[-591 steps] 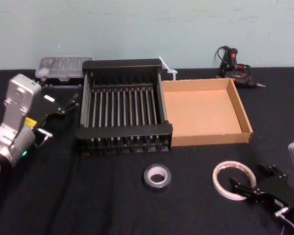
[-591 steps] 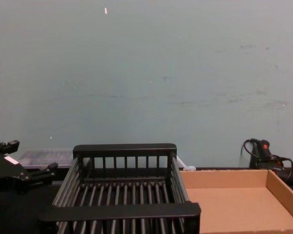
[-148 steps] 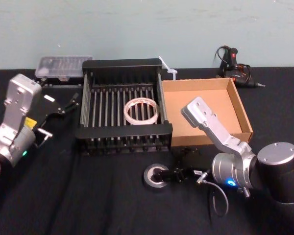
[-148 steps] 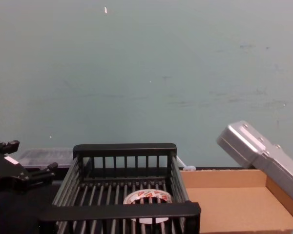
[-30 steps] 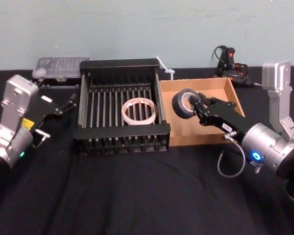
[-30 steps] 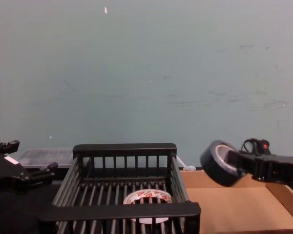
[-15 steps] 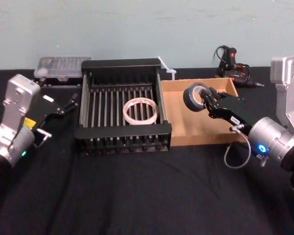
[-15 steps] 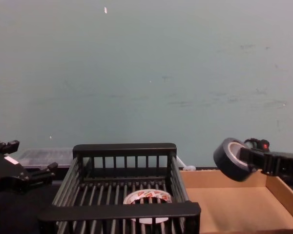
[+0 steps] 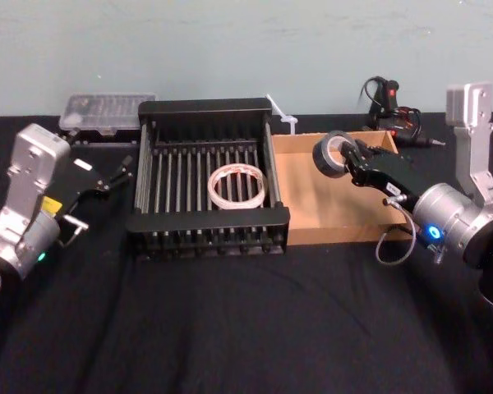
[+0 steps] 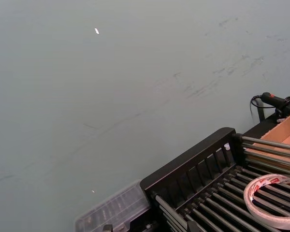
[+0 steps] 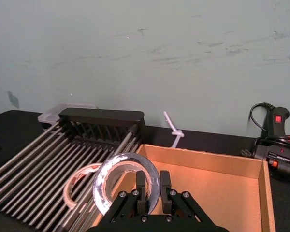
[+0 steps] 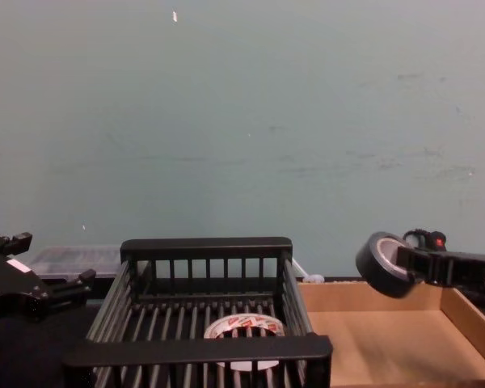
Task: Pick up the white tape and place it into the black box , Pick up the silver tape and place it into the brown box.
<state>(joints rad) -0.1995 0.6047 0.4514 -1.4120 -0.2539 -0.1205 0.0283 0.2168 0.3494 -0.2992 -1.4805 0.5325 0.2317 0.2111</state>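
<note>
Right gripper (image 9: 351, 164) clenched on silver tape (image 9: 333, 153) — hovering over brown box (image 9: 324, 222), poised for release; white tape (image 9: 238, 185) already inside black box (image 9: 205, 107).

white tape (image 9: 238, 185) in black box (image 9: 205, 110)

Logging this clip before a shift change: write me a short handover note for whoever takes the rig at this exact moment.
Right gripper: shut on the thick grey-silver duct tape roll, held in the air over the shallow tan cardboard tray.
Left gripper: open, parked left of the black slatted basket.
Done: the flat white red-marked tape roll lies in the basket.
Left: lower the silver roll, release it in the tray.
</note>
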